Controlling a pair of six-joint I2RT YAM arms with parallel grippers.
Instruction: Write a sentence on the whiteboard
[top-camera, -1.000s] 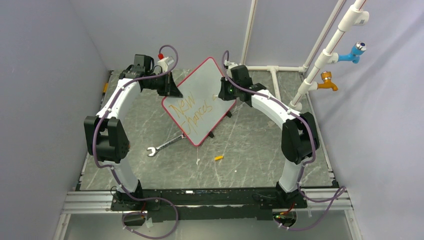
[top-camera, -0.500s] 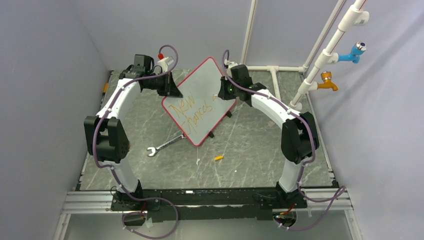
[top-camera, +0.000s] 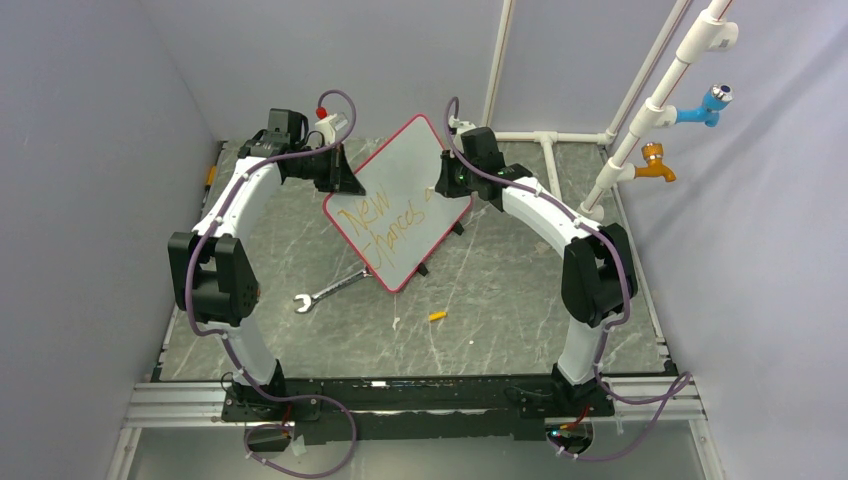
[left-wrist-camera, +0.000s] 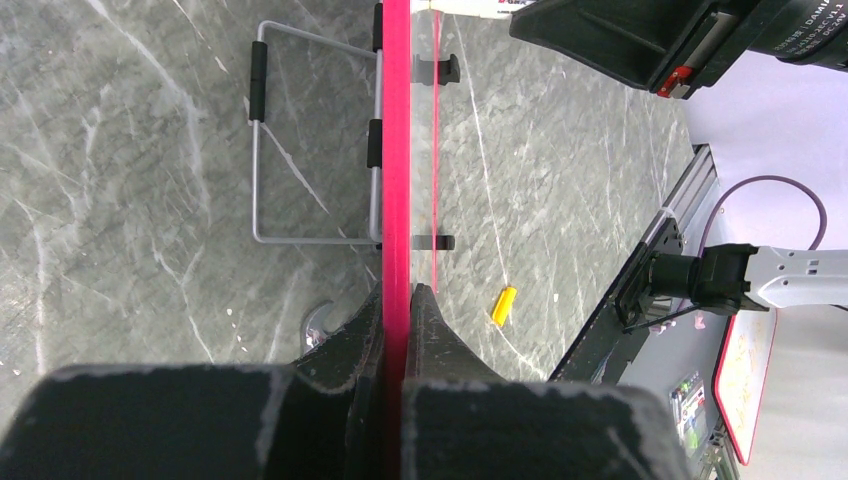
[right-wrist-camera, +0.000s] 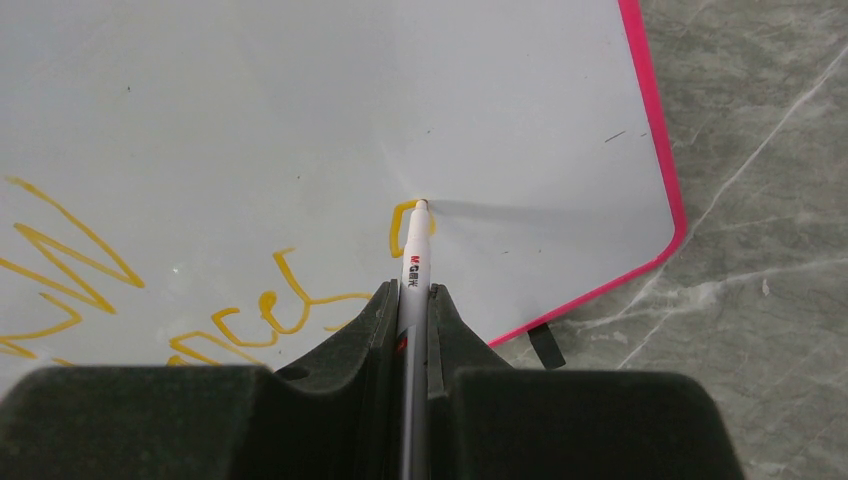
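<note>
The whiteboard (top-camera: 412, 160), red-framed, is tilted up off the table at the back centre. My left gripper (top-camera: 349, 184) is shut on its left edge; in the left wrist view the red frame (left-wrist-camera: 397, 120) runs edge-on between the jaws (left-wrist-camera: 397, 292). My right gripper (right-wrist-camera: 412, 288) is shut on a white marker (right-wrist-camera: 415, 262). The marker's tip touches the board (right-wrist-camera: 300, 90) at a small orange loop. The sentence (top-camera: 384, 220) is in orange handwriting on the board's lower left, and its strokes (right-wrist-camera: 268, 302) lie left of the marker.
A steel wrench (top-camera: 330, 291) lies on the marble table in front of the board. An orange cap (top-camera: 437, 316) lies nearer the front. The board's wire stand (left-wrist-camera: 300, 140) hangs behind it. White pipes with blue and orange taps (top-camera: 655, 110) stand at the back right.
My right gripper has crept slightly up and left along the board with the marker. The left gripper and the whiteboard have stayed still.
</note>
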